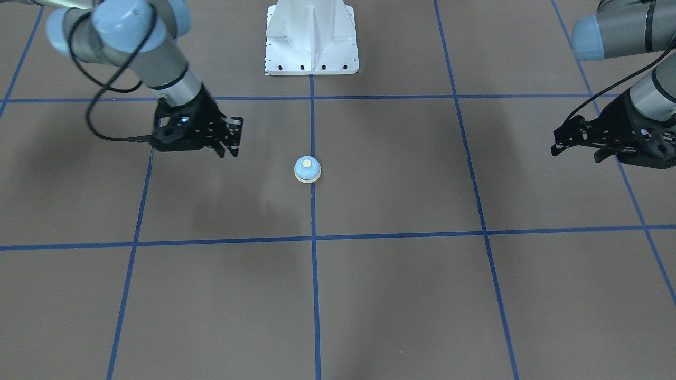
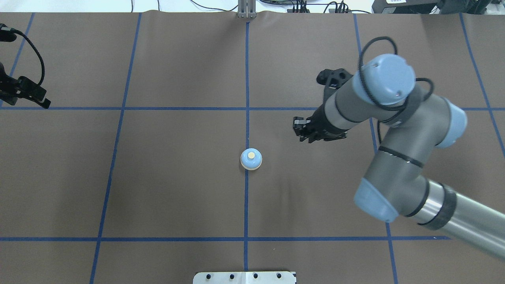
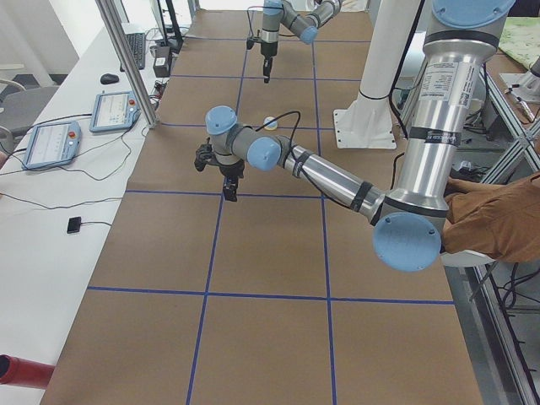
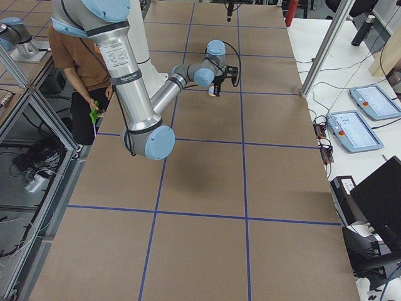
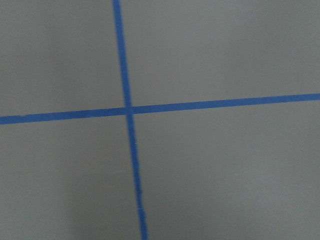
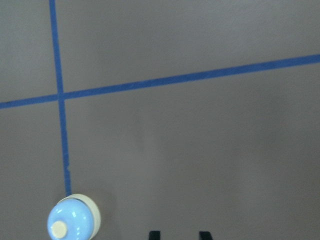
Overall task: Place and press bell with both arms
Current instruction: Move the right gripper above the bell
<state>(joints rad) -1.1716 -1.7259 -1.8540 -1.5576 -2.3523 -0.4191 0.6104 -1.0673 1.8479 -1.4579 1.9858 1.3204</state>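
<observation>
The bell (image 1: 307,170) is a small light-blue dome with a cream base and button. It stands upright on the centre blue line of the table, and also shows in the overhead view (image 2: 251,159) and low left in the right wrist view (image 6: 73,220). My right gripper (image 1: 229,142) hovers beside it, apart from it, in the overhead view (image 2: 300,130). Its fingertips (image 6: 154,234) are apart with nothing between them. My left gripper (image 1: 574,153) hangs far off at the table's side (image 2: 39,100). Its fingers look apart and empty.
The white bolted pedestal (image 1: 311,39) stands behind the bell on the robot's side. Blue tape lines (image 5: 129,110) cross the brown table cover. Tablets and cables (image 3: 51,143) lie along the far table edge. A person (image 4: 78,69) stands by the robot's base.
</observation>
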